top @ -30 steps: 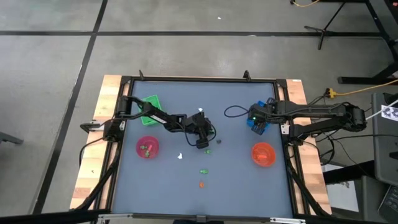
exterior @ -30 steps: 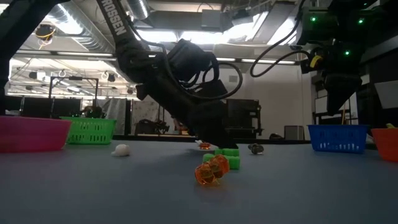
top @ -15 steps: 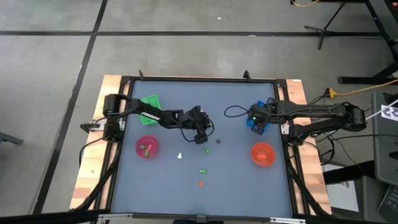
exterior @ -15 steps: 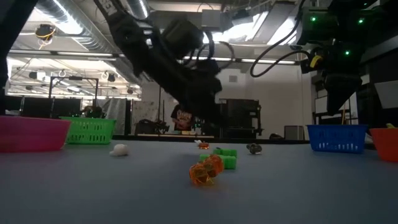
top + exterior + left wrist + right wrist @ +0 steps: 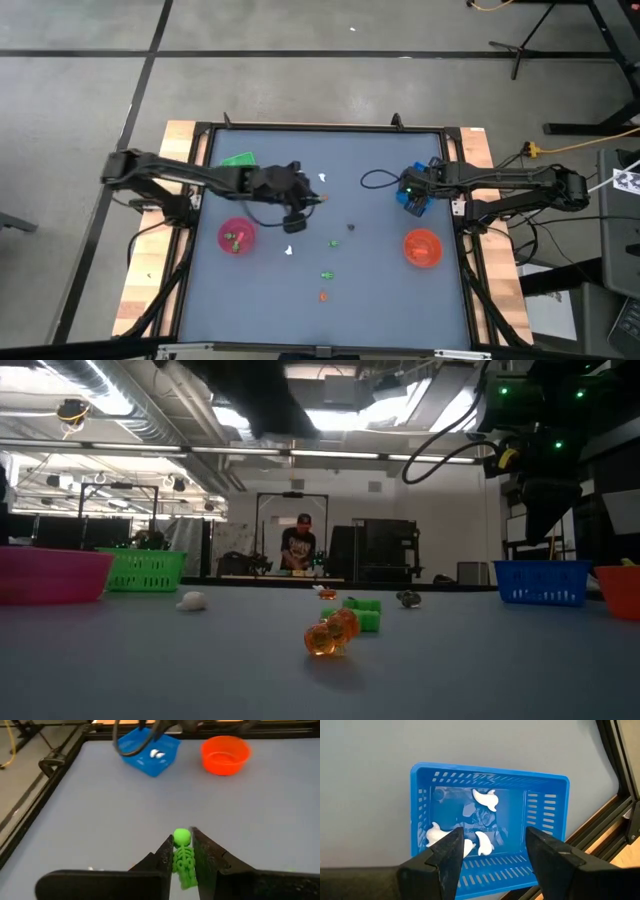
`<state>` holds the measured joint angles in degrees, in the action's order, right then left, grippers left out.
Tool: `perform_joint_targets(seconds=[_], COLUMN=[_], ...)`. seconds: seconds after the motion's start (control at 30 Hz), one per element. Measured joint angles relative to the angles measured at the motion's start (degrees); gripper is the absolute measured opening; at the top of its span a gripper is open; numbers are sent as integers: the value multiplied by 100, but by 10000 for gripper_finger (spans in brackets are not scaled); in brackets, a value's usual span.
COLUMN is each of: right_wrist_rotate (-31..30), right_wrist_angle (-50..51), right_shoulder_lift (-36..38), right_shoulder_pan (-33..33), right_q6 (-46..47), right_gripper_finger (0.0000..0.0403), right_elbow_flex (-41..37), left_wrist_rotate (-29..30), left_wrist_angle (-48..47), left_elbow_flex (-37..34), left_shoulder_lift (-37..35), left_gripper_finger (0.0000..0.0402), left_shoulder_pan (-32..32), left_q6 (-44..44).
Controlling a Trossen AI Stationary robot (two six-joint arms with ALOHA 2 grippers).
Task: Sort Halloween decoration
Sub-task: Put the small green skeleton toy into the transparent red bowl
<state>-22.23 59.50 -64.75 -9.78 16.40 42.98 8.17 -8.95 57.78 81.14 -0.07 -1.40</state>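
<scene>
Grey-blue tabletop (image 5: 380, 290) with a black frame fills the middle of the high view, and past its far edge, in the low view, a workshop shows with a person (image 5: 302, 546) standing in the background.

Of the containers, the blue basket (image 5: 487, 827) lies directly under the right gripper (image 5: 492, 850), whose fingers are spread apart and hold nothing; four white ghost figures (image 5: 486, 799) lie inside the basket. The orange bowl (image 5: 423, 248) sits near this basket, toward the front edge of the table. The green basket (image 5: 238, 160) is behind the left arm, near the far left corner, and the pink bowl (image 5: 237, 236) is just in front of that arm (some small pieces lie in it, too small to tell).

The left gripper (image 5: 182, 852) is raised over the middle of the table, between the pink bowl and the blue basket. Its fingers are pressed on a green skeleton figure (image 5: 183, 857), with the round head standing out beyond the fingertips.

Loose decorations lie on the table in front of the left gripper: a white ghost (image 5: 289, 251) closest to it, then a green piece (image 5: 333, 241) and a dark piece (image 5: 351, 226) toward the right arm. Further to the front are another green figure (image 5: 327, 273) and an orange pumpkin figure (image 5: 330, 634).
</scene>
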Motion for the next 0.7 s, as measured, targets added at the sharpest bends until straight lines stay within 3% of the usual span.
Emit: perform_joint_targets(seconds=[0.33, 0.57, 0.7], right_wrist_rotate=[1, 1, 1], right_wrist_angle=[-3, -3, -3], right_shoulder_lift=[0, 0, 0], right_shoulder_pan=[-1, -1, 1], right_q6=[0, 0, 0], right_gripper_finger=[211, 211, 211], right_elbow_flex=[-2, 0, -1], left_wrist_rotate=[-74, 4, 207], left_wrist_angle=[-3018, -5054, -5346], left_elbow_flex=[4, 4, -287], left_shoulder_lift=[-1551, -1709, -1687], left_gripper_finger=[36, 37, 37], left_shoulder_pan=[-913, -1690, -2003], left_q6=[-1834, -3023, -3500])
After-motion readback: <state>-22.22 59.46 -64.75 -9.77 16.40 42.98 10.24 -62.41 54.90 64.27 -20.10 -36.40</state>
